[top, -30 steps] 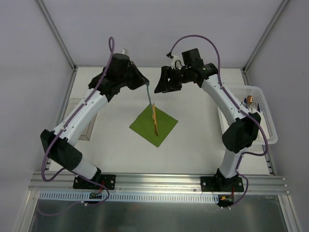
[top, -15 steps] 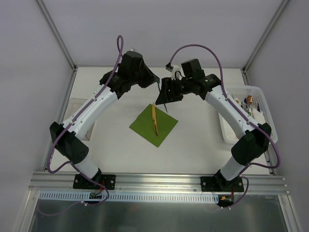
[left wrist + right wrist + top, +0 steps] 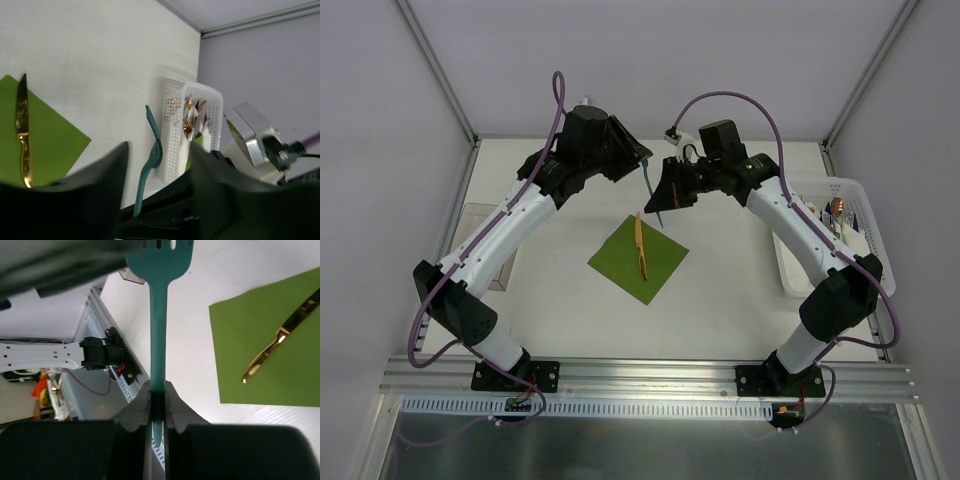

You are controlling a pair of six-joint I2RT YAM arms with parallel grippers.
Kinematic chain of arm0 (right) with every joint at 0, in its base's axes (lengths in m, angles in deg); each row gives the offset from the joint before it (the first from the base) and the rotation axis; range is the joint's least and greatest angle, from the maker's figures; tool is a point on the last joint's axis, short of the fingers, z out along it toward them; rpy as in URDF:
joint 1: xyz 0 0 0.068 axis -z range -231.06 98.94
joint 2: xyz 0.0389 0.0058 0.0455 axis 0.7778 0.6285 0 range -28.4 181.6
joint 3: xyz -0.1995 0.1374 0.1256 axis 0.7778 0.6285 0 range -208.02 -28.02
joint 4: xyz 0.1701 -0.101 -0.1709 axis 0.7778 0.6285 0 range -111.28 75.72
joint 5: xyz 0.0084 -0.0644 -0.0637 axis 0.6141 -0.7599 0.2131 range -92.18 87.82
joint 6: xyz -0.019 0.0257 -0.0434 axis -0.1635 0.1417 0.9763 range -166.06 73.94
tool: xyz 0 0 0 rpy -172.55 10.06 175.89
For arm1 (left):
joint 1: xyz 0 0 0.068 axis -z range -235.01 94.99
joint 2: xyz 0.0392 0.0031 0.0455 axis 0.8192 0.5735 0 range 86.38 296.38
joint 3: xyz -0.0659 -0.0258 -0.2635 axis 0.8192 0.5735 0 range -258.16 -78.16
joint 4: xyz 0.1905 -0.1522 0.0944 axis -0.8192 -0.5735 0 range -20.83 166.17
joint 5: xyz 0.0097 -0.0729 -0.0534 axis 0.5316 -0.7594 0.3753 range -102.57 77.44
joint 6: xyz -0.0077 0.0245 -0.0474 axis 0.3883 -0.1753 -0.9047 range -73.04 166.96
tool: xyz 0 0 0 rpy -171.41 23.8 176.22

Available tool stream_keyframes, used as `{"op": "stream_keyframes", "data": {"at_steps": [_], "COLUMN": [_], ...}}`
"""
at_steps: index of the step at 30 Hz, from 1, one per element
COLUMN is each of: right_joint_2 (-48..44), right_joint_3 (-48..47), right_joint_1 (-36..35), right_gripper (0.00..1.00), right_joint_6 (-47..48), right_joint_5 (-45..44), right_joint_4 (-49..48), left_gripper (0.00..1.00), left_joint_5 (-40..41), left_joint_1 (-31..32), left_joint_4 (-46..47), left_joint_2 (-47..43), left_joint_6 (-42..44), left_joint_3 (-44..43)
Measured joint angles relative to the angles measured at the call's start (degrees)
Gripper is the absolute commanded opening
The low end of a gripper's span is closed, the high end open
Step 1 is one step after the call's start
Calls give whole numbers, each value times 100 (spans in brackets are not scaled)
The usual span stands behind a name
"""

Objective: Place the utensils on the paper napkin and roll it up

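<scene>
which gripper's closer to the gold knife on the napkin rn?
Right. Right gripper, clamped on the teal fork, is just beyond the knife's far end; left gripper sits farther back, at the fork's head.

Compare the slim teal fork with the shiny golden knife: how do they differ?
The slim teal fork looks dull, while the shiny golden knife gleams. The fork is clamped in the right gripper, up in the air; the knife lies flat on the olive-green paper napkin, untouched. Both are slim cutlery.

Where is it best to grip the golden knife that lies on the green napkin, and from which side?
Probably near its middle, from straight above, jaws across its narrow width: the knife lies flat and slim on the napkin.
</scene>
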Motion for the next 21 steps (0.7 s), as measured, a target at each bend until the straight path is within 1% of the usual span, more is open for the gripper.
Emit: {"op": "stream_keyframes", "data": {"at_steps": [2,3,6,9,10,11,12,14,16,19,21], "right_joint_2": [0,0,0,-4,-9,-24,-35,-46,-52,-74,-111], "right_joint_3": [127,195,492,750,870,977,1054,1191,1248,1263,1263], "right_joint_1": [138,205,470,603,610,601,584,522,466,391,356], "right_gripper": [0,0,0,0,0,0,0,0,0,0,0], "right_joint_6": [-229,-348,-905,-1565,-1880,-2186,-2415,-2973,-3351,-3762,-3906], "right_joint_5": [348,496,1099,1587,1766,1919,2031,2271,2422,2590,2647], "right_joint_4": [-284,-428,-1169,-2046,-2509,-2916,-3230,-3954,-4446,-4975,-5156], "left_gripper": [65,65,63,55,49,46,44,43,42,41,40], "left_joint_5": [-22,-24,-90,-330,-435,-533,-612,-787,-916,-1078,-1115], "left_joint_1": [0,0,-17,-74,-81,-81,-85,-94,-94,-94,-109], "left_joint_4": [221,350,975,1508,1694,1871,1993,2376,2658,2850,2929], "left_joint_2": [-203,-321,-997,-1561,-1694,-1790,-1838,-1880,-1873,-1805,-1779], "left_joint_6": [118,142,297,352,365,361,352,345,334,330,348], "left_joint_3": [240,387,1204,1759,1888,1985,2046,2199,2356,2444,2444]}}
